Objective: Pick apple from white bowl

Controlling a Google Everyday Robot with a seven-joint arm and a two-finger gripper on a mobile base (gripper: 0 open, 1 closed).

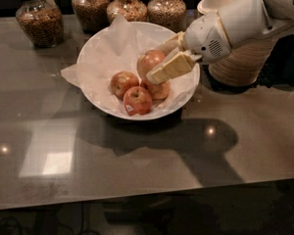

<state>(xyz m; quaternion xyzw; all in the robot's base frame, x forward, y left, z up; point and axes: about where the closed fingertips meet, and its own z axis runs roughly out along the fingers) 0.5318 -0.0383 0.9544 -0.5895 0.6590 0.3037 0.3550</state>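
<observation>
The white bowl (102, 58), lined with crinkled white paper, stands on the dark table. My gripper (159, 62) reaches in from the right and is shut on the apple (151, 61), holding it a little above the other fruit. One cream finger (170, 67) crosses the apple's front, the other lies behind it. Three apples stay in the bowl: one at the left (123, 83), one with a white sticker at the front (137, 100), one partly hidden under the gripper (159, 89).
Several glass jars of grains (39, 18) stand along the back of the table. Stacks of beige disposable bowls with white lids (240, 58) stand right of the bowl, behind my arm. The dark glossy tabletop (137, 155) stretches toward the front.
</observation>
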